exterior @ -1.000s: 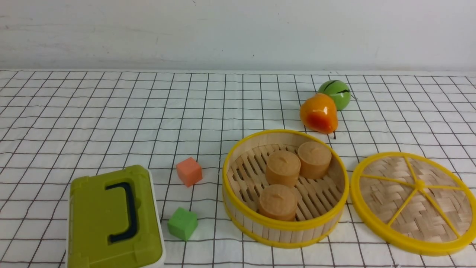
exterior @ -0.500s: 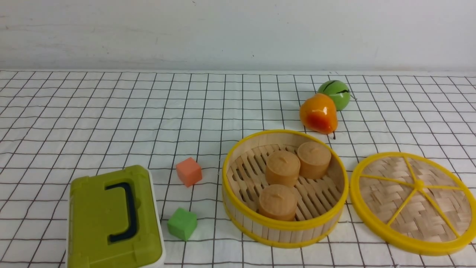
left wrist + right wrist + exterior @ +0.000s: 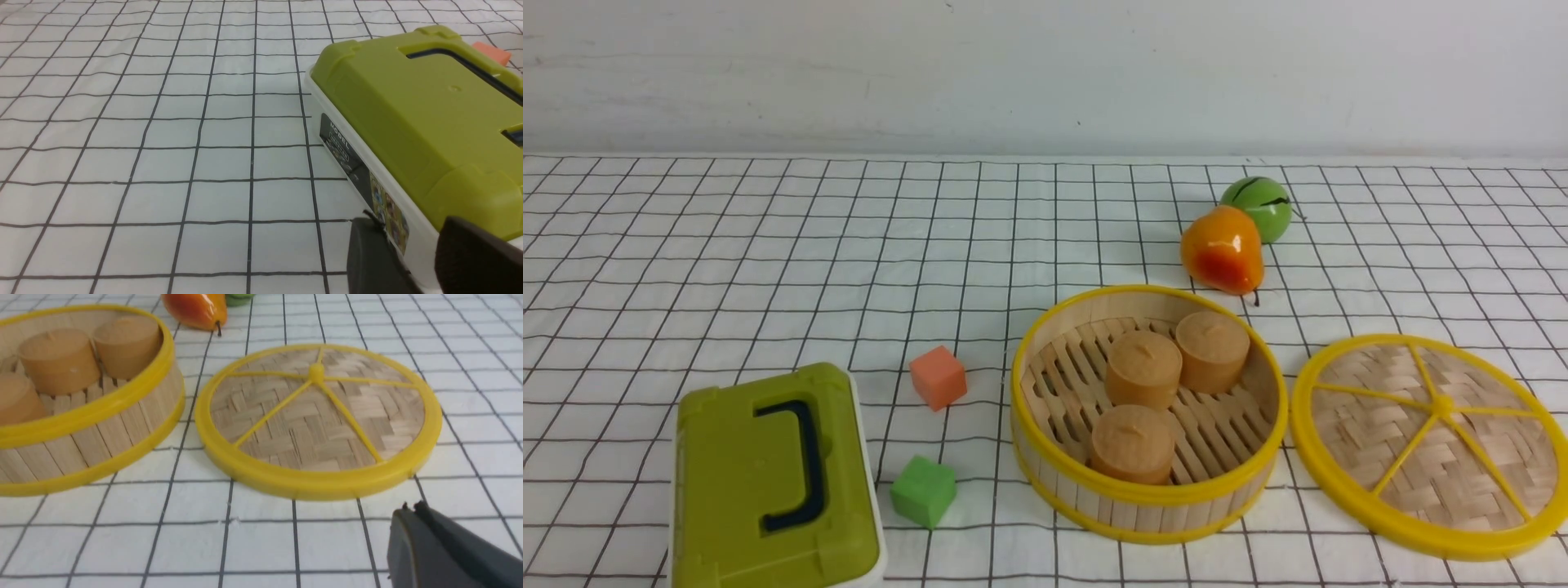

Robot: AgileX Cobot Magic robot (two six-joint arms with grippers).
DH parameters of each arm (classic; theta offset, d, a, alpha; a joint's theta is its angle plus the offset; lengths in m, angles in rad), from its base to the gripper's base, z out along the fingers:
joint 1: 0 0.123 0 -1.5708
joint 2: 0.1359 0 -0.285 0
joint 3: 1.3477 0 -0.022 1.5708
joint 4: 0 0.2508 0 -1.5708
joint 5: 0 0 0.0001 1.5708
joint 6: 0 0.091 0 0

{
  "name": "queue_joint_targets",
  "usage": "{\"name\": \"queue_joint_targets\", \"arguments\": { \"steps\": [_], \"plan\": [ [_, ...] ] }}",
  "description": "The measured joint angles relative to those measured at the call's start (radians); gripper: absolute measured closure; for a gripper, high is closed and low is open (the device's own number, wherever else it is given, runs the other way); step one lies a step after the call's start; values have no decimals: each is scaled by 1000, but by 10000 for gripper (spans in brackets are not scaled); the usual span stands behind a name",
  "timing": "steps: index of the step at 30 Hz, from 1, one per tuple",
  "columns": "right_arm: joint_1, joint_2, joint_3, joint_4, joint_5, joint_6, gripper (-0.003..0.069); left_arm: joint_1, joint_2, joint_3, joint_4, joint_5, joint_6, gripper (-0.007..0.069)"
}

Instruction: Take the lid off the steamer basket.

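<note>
Task state at the close of lid removal. The lid (image 3: 1421,457) lay flat on the checked cloth (image 3: 768,245), spokes and centre knob facing up, on the right side of the steamer basket (image 3: 1143,506). The two yellow rims were just beside one another, and whether they touched could not be told from the front view. Being a round disc, the lid offered no long axis, only its rim and knob as places to grip. The right gripper (image 3: 406,507) had its jaws pressed together on nothing. The lid was just ahead of its tips with a strip of bare cloth between, which made the right arm clearly the nearer one. The left gripper (image 3: 408,232) appeared parted and empty, close against the white side of the olive-green box (image 3: 768,482), well apart from both task objects. The basket stood uncovered and held three tan cylinders (image 3: 1143,369) upright on its slatted floor, two toward the back and one toward the front. The olive-green box was shut, so its contents were hidden. Loose on the cloth were an orange cube (image 3: 938,376) and a green cube (image 3: 923,490) between box and basket, and an orange pear-shaped fruit (image 3: 1223,249) touching a green ball (image 3: 1258,206) behind the basket. Judged from this layout, the task was complete, and no further grasp seemed to be called for.
</note>
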Motion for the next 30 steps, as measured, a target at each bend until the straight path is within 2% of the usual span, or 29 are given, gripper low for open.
{"name": "queue_joint_targets", "arguments": {
  "steps": [7, 30],
  "plan": [
    [0, -1, 18, -54, -38, 72, 684, 0, 0, 0, 0, 0, 0, 386],
    [-2, -1, 18, -58, -33, 75, 677, 0, 0, 0, 0, 0, 0, 386]
  ]
}}
